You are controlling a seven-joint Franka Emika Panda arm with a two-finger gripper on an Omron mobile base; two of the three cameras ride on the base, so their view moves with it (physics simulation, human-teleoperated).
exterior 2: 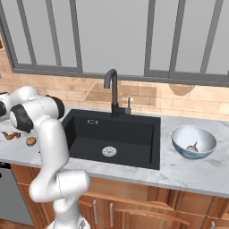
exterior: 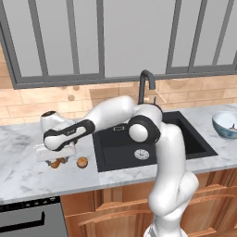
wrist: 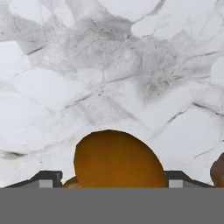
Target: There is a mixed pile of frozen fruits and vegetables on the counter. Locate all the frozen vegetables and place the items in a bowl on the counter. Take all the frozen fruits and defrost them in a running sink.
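Counter [exterior: 28,176]: white marble with grey veining, smooth and flat, over wooden cabinets; in the hand view its veins run as dark cracks across pale patches.
Sink [exterior: 115,148]: matte black rectangular basin set in the counter, round silver drain [exterior: 141,154] on its floor, black gooseneck faucet [exterior: 146,83] behind it.
Bowl [exterior 2: 193,142]: round, white with a pale blue tint, on the counter right of the sink, well apart from the pile; a small pale bulb [exterior 2: 192,146] lies inside it.
Mushroom [wrist: 113,159]: smooth, rounded brown-orange cap, glossy, seen from close above in the hand view; it sits on the counter left of the sink.
Orange ball [exterior: 82,162]: small, round, on the counter just left of the sink, near the mushroom.
Dark ball [wrist: 218,169]: a dark brown rounded edge at the right border of the hand view, beside the mushroom; too cropped to say more.
Gripper [wrist: 113,180]: low over the counter left of the sink, its fingertips [wrist: 48,178] standing on either side of the mushroom, jaws spread wide around it. Whether the pads press the cap or stand just off it cannot be told.
Arm: white with dark joints, bent left across the sink.
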